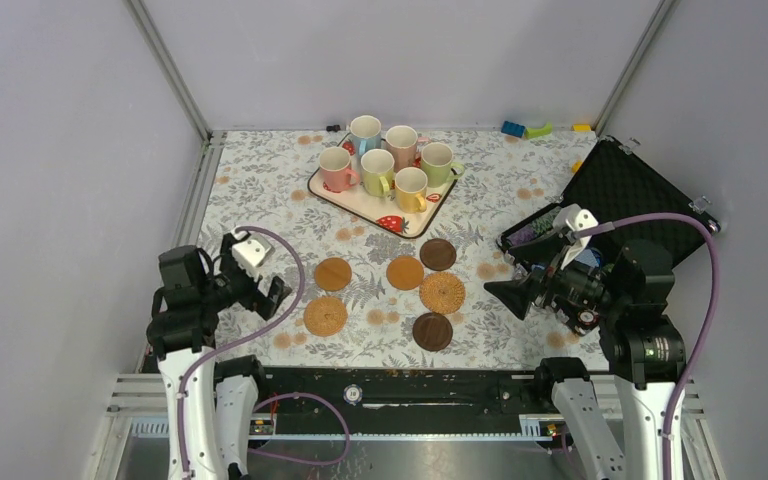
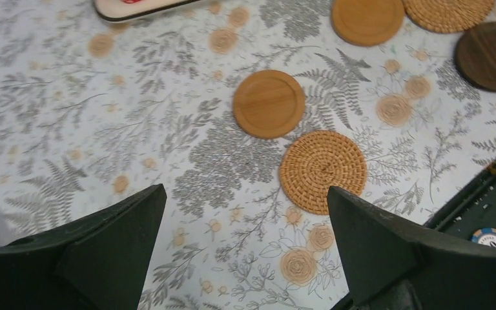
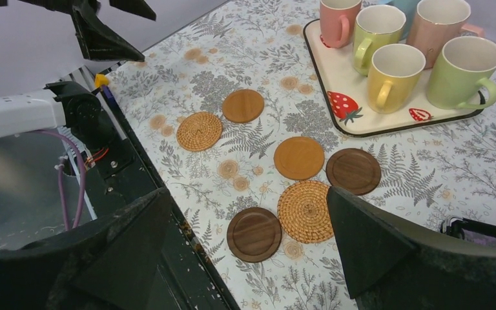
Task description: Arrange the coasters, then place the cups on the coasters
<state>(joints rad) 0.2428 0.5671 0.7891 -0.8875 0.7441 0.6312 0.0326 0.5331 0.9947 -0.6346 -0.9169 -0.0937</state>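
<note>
Six coasters lie on the floral cloth in front of the tray: two tan (image 1: 332, 273) (image 1: 405, 272), two dark brown (image 1: 438, 254) (image 1: 432, 331) and two woven (image 1: 442, 293) (image 1: 325, 316). Six pastel cups (image 1: 378, 170) stand together on the strawberry tray (image 1: 417, 228). My left gripper (image 2: 245, 189) hovers open and holds nothing, just short of a woven coaster (image 2: 323, 163) and a tan coaster (image 2: 268, 103). At the right, my right gripper (image 3: 247, 191) is also open with nothing in it, off to the side of the coasters.
An open black case (image 1: 630, 190) lies at the right, beside the right arm. Small toy blocks (image 1: 525, 128) sit at the back edge. A striped poker chip (image 2: 493, 238) rests on the dark rail at the table's near edge. Grey walls close in both sides.
</note>
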